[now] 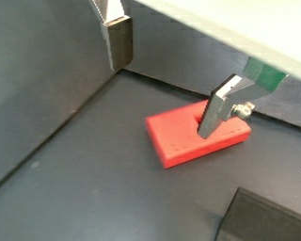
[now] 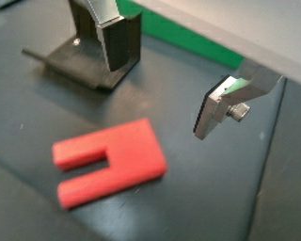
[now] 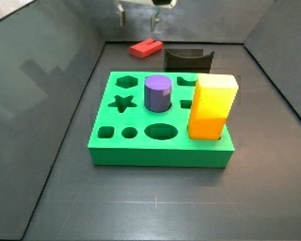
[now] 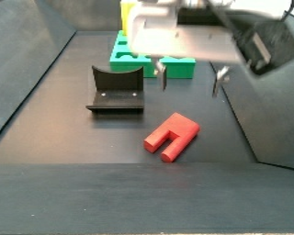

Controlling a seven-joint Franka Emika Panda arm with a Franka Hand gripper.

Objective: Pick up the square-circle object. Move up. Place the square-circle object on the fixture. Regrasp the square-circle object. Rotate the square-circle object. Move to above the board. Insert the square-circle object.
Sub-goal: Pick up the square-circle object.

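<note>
The dark grey floor of a walled work box is carrying everything here, with grey panels standing on its sides. The red square-circle object (image 4: 172,137) is lying flat on this floor, and its slotted end is showing clearly in a wrist view (image 2: 109,161). It is resting apart from the fixture (image 4: 117,89), which is standing empty, with nothing in its curved recess.

The gripper (image 4: 187,81) is hanging above the floor, roughly over the red piece, on its side away from the fixture, and its jaws are standing wide apart with nothing between them. In both wrist views the silver fingers (image 1: 220,105) are not touching the object.

The green board (image 3: 160,122) is sitting well apart from the red piece, and it is already holding a purple cylinder (image 3: 158,93) and a tall yellow-orange block (image 3: 213,106).

I am judging that the task is only at its beginning: the pick-up is not yet done. Lifting, placing on the fixture, regrasping, rotating, moving over the board and inserting are all remaining.
</note>
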